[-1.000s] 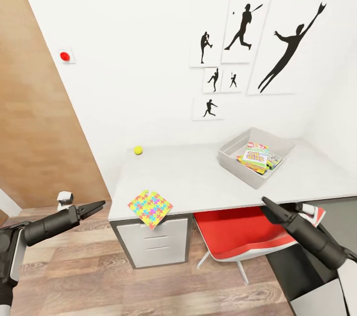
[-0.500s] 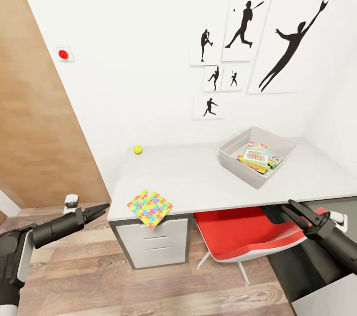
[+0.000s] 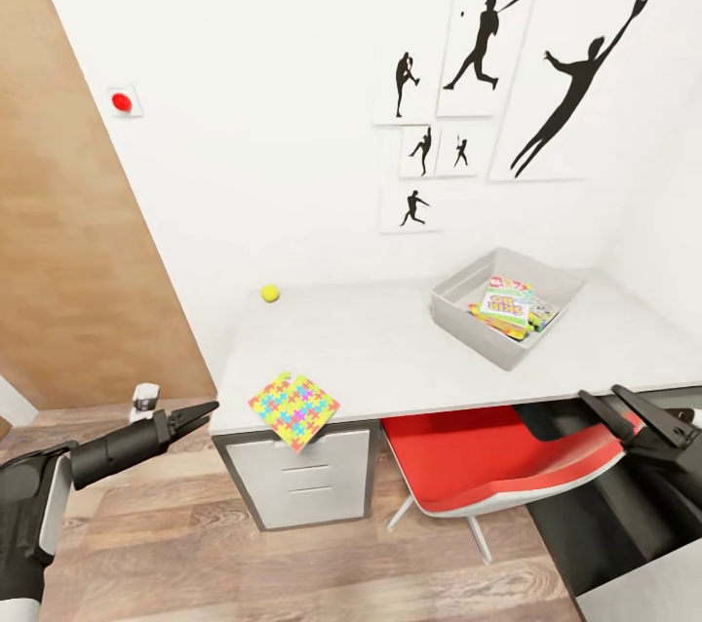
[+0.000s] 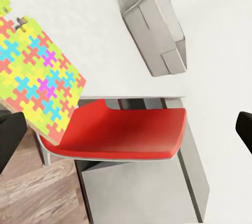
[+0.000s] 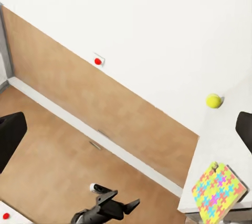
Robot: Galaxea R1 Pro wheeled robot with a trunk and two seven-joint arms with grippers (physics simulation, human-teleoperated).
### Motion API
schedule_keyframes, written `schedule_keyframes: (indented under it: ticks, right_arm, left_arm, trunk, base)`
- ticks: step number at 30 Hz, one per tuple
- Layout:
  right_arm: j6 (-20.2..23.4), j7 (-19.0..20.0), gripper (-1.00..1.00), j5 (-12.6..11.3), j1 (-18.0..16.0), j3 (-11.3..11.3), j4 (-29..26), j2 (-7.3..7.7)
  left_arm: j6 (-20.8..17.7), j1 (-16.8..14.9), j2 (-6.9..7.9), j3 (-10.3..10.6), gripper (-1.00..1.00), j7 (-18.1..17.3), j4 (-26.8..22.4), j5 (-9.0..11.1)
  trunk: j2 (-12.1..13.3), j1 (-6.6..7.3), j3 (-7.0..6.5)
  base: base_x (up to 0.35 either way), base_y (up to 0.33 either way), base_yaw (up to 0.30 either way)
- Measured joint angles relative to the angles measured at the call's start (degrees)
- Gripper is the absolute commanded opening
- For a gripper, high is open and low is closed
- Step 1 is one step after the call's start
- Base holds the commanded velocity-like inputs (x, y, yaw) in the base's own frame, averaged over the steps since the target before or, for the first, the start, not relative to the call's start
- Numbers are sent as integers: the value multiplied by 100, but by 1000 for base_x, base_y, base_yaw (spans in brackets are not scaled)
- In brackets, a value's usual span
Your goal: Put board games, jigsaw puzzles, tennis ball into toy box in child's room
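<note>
Table (image 3: 409,359) sits ahead of me, red chair (image 3: 478,466) tucked under it. Toy box (image 3: 458,305) stands at the far right of the tabletop with board games (image 3: 507,308) inside. Jigsaw puzzle (image 3: 293,408) overhangs the front left edge; tennis ball (image 3: 270,292) sits at the back left near the wall. My left gripper (image 3: 195,414) hovers off the table's left corner, fingers apart, empty. Right gripper (image 3: 634,412) hangs low by the chair, fingers apart, empty. Likely step: approach for the puzzle. Next: reach in with the left arm, pinch the overhanging edge.
</note>
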State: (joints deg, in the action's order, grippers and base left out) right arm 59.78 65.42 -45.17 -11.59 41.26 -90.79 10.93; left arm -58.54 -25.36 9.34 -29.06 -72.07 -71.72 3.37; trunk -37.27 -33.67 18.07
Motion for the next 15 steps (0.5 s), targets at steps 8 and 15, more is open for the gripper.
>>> schedule_keyframes:
  ticks: [8, 15]
  right_arm:
    - [-1, 61, 100, -104, 12, 8, 2, 54]
    - [-1, 63, 100, -80, 13, 9, 14, 57]
  left_arm:
    - [6, -13, -76, 0, 100, 173, 117, -5]
    - [-7, -23, -108, 53, 100, 196, 160, -4]
  trunk:
    - [-321, -176, 144]
    - [-603, -330, 270]
  base:
    - [0, 0, 0]
    - [0, 0, 0]
